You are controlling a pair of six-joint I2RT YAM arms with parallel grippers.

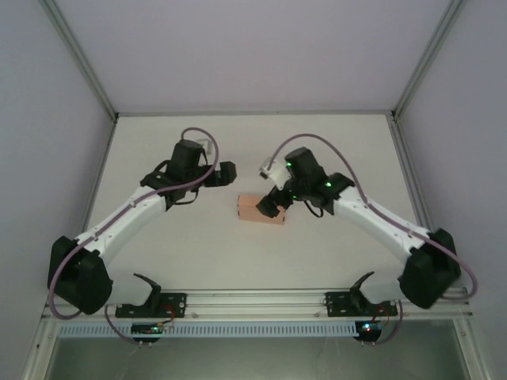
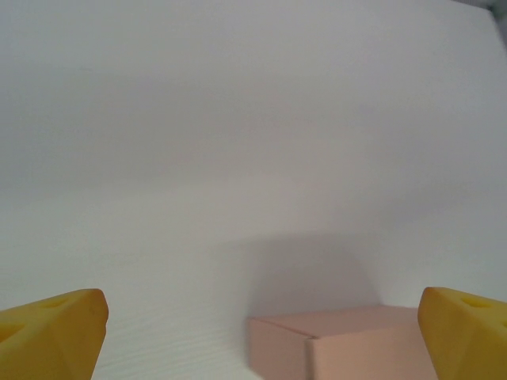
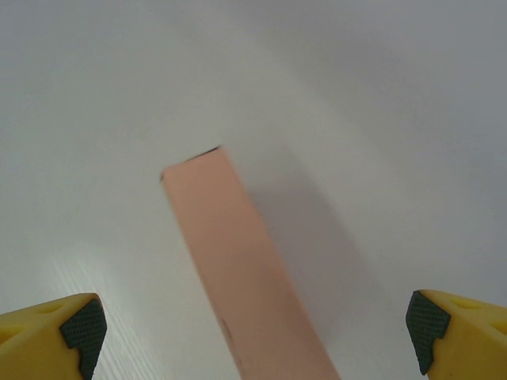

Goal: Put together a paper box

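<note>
**A:** Two arms, one folded paper box (image 1: pixel 260 210) on the table (image 1: pixel 198 253). The right gripper (image 1: pixel 269 207) is directly over it, the left gripper (image 1: pixel 227 174) just beside.

**B:** Left wrist: jaws spread wide, box ahead between them, unheld.

**A:** Right wrist: spread wide too. The box's far end shows a dark gap. If it's untucked it might spring open, and a careless lift could knock the box.

My arms: white shells, black joints.
My left arm (image 1: pixel 127 215) and right arm (image 1: pixel 380 223) each carry a mauve cable (image 1: pixel 317 139); my fingertips (image 3: pixel 40 340) are yellow, the right pair faced with dark textured pads (image 3: pixel 81 328); green lights (image 1: pixel 290 165) dot my right wrist.
</note>
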